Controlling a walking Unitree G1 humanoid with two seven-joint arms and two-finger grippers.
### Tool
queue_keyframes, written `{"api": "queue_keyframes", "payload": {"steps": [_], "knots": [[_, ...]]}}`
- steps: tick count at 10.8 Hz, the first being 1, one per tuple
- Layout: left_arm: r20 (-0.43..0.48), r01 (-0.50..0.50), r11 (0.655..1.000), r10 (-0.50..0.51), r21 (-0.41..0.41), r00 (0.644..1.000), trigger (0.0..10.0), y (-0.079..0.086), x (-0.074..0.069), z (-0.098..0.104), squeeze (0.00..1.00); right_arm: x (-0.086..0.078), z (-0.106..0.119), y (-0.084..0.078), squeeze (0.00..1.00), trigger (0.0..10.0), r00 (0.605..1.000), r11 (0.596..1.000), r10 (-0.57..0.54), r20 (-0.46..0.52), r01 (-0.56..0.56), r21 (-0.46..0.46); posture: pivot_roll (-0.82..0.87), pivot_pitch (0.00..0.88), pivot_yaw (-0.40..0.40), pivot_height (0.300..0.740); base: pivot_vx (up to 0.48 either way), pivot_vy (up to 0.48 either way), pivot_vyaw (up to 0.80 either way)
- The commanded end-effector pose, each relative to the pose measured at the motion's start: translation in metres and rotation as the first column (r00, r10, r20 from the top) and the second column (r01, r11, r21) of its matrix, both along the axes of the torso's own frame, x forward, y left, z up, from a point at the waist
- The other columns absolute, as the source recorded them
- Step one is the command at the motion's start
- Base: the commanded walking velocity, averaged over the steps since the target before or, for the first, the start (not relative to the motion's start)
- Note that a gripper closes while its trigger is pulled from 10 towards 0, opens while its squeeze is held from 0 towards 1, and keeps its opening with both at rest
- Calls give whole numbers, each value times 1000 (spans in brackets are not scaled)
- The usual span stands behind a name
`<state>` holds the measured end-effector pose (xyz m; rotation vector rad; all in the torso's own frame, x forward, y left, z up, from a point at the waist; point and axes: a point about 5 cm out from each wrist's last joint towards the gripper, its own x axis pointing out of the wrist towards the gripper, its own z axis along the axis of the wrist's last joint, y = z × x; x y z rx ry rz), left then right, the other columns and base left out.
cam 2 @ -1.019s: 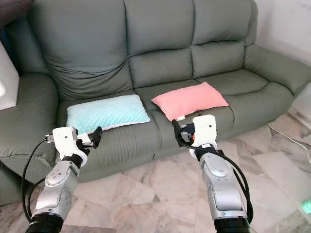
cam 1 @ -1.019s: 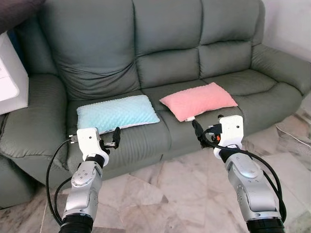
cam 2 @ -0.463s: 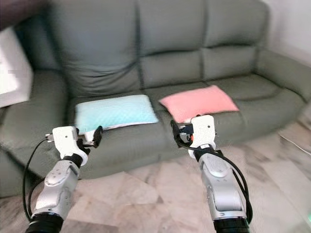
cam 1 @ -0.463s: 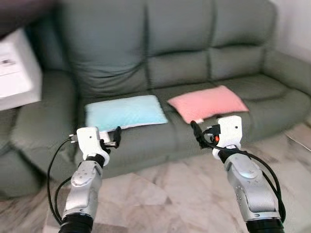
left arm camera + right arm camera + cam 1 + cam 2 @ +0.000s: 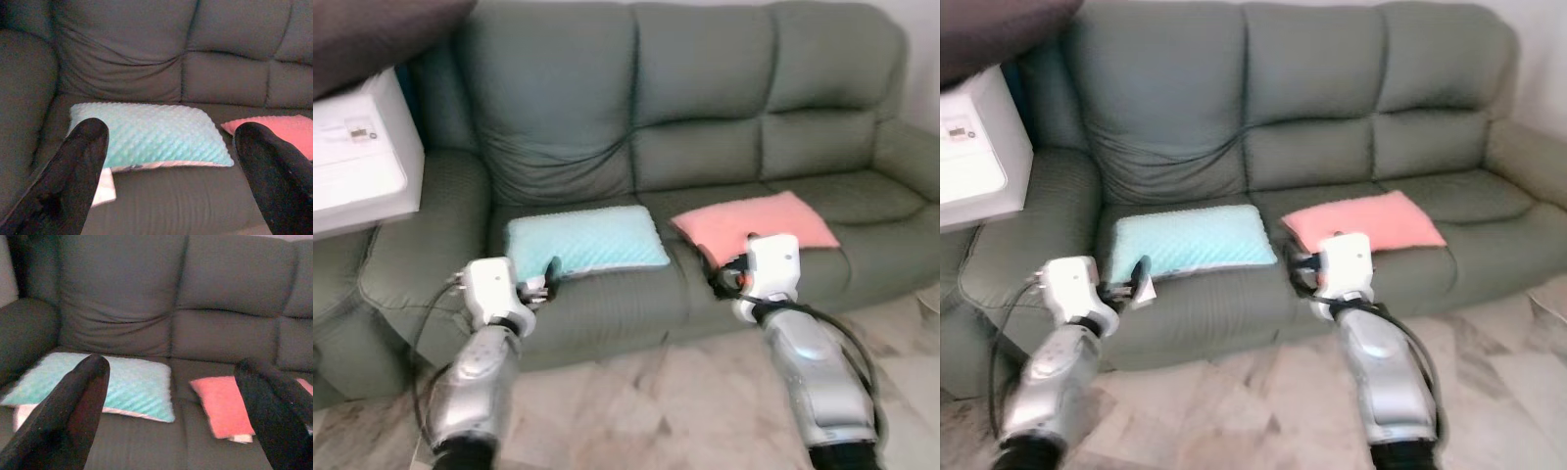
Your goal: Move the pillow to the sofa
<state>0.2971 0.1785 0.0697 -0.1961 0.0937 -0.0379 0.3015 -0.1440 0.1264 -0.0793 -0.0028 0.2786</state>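
Two pillows lie flat on the grey-green sofa [image 5: 705, 117]: a teal dimpled pillow [image 5: 584, 241] on the left seat and a pink pillow [image 5: 759, 223] on the middle seat. My left gripper [image 5: 548, 276] hovers in front of the seat edge, just below the teal pillow's near left corner. It is open and holds nothing. My right gripper [image 5: 721, 281] is also open and empty, in front of the pink pillow's near edge. The left wrist view has the teal pillow [image 5: 146, 134] between the black fingers [image 5: 73, 171]. The right wrist view takes in both pillows.
A white box-like appliance [image 5: 357, 147] stands beside the sofa's left armrest [image 5: 421, 245], with something dark [image 5: 382, 24] above it. Marble floor [image 5: 646, 411] stretches between me and the sofa front. The right seat [image 5: 871, 196] of the sofa is bare.
The whole view has shifted: the sofa now sits further right and lower, with more of the white appliance in sight. Both arms keep the same pose, and the pillows lie where they were.
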Motion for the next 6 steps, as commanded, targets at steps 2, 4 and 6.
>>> {"api": "queue_keyframes", "payload": {"steps": [2, 4, 6], "knots": [[23, 47, 999, -47, -11, 999, 10000, -15, 5, 6, 0, -1, -1, -13, 0, 10000, 999, 999, -44, -8, 44, -15, -222, 2, -24, 740, 381, 0, -788], [21, 46, 999, -46, -11, 999, 10000, -15, 5, 6, 0, -1, -2, -13, 0, 10000, 999, 999, -41, -11, 41, -16, -221, 6, -24, 740, 373, 0, -784], [20, 47, 999, -47, -14, 999, 10000, -15, 4, 5, 0, -2, -3, -13, 0, 10000, 999, 999, -40, -14, 40, -17, -220, 7, -26, 740, 360, 0, -781]]}}
